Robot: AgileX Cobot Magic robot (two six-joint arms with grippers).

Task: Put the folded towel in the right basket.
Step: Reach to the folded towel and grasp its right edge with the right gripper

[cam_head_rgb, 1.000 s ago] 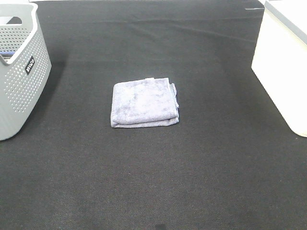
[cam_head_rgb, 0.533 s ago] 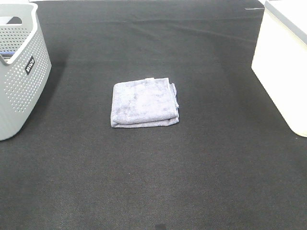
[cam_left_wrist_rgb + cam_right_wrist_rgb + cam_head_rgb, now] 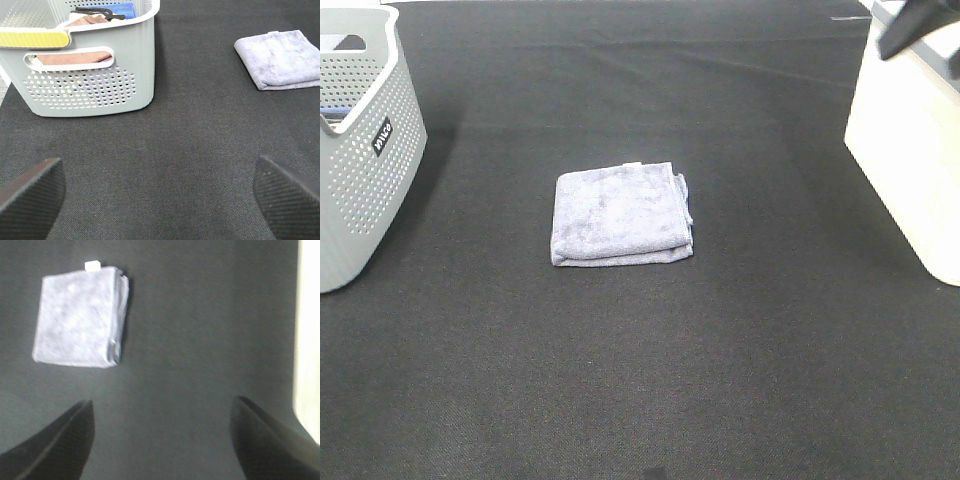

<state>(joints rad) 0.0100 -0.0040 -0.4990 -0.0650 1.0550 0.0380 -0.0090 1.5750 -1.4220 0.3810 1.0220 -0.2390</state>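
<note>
A dark piece of the right arm (image 3: 917, 25) now shows in the high view's far corner, at about 1 o'clock, above the rim of the right basket (image 3: 905, 150). Half a second earlier and a second earlier that corner held only the white basket. This is the one difference between the frames, and it suggests the right arm is starting its approach and the pick has not begun. The towel (image 3: 621, 215), a lavender folded square, lies flat at the centre of the black mat (image 3: 640, 380) in the same place and shape as in both earlier frames. Nothing touches it, and it is well apart from both baskets. The right basket sits at 3 o'clock and the left basket (image 3: 360, 150), grey and perforated, at 9 o'clock. In the right wrist view the right gripper (image 3: 162, 440) has its fingers spread wide and empty over bare mat, with the towel ahead of them and off toward one side and the white basket wall at the frame's edge. In the left wrist view the left gripper (image 3: 160, 200) is likewise spread and empty, high over the mat and near the grey basket, which already holds some cloths. The towel is well away from it. The whole task is judged still to do.
</note>
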